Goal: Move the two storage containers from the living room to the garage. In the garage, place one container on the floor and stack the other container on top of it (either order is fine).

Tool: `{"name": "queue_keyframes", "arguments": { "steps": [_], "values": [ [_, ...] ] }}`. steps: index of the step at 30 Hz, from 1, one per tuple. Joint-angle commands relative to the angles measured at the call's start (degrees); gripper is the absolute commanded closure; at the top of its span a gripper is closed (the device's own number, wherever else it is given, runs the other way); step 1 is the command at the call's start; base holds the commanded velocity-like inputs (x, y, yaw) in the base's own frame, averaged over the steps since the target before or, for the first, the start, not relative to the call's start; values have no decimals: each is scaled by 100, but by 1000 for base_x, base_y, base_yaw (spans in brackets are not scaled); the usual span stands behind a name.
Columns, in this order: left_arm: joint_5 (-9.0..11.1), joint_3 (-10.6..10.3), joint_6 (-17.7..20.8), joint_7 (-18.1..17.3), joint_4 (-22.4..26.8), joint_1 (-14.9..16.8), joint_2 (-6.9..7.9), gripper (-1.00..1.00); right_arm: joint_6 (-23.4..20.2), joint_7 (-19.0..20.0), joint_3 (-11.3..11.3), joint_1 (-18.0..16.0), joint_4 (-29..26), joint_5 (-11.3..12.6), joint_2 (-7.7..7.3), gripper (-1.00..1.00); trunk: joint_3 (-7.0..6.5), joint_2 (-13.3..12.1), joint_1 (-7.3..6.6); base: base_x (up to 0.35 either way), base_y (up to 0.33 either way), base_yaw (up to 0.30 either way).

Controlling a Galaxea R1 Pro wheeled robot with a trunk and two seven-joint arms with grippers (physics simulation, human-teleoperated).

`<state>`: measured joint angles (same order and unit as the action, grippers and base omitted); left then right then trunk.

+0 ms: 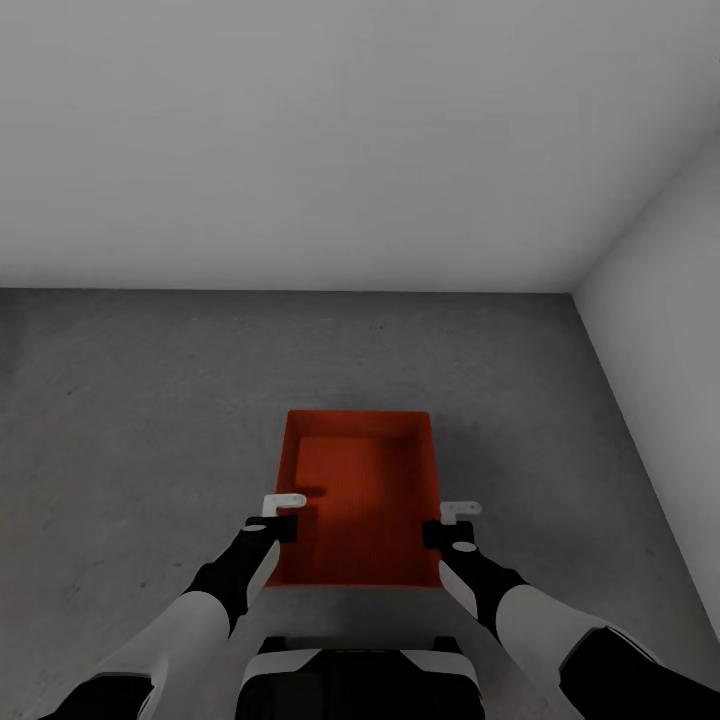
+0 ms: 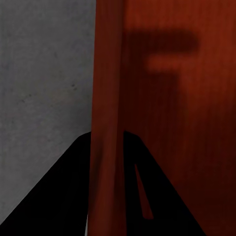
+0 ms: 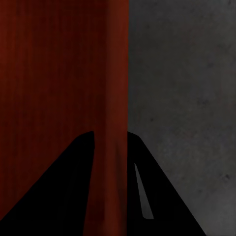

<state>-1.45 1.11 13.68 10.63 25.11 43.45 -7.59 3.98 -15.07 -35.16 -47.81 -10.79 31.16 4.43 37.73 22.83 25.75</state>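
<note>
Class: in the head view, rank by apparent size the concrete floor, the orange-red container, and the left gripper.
1. Concrete floor
2. Orange-red container
3. Left gripper, smallest, though nearer the camera.

An orange-red storage container (image 1: 362,500), open-topped and empty, is seen level and square-on above the dark grey concrete floor (image 1: 130,420) of the garage, near the white-walled corner. Its thin side walls (image 2: 105,98) are gripped at mid-length from both sides.
</note>
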Motion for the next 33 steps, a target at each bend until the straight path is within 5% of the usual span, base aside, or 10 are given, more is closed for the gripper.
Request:
{"name": "queue_keyframes", "arguments": {
  "steps": [1,33],
  "values": [
    [-5,-23,38,35,-50,-3,250,100,147,-4,79,-9,-11,-40,-3,100,6,9,3,0,0,0],
    [-5,-23,38,35,-48,-3,250,100,149,-4,79,-9,-11,-40,5,100,76,9,3,0,0,0]
  ]
}}
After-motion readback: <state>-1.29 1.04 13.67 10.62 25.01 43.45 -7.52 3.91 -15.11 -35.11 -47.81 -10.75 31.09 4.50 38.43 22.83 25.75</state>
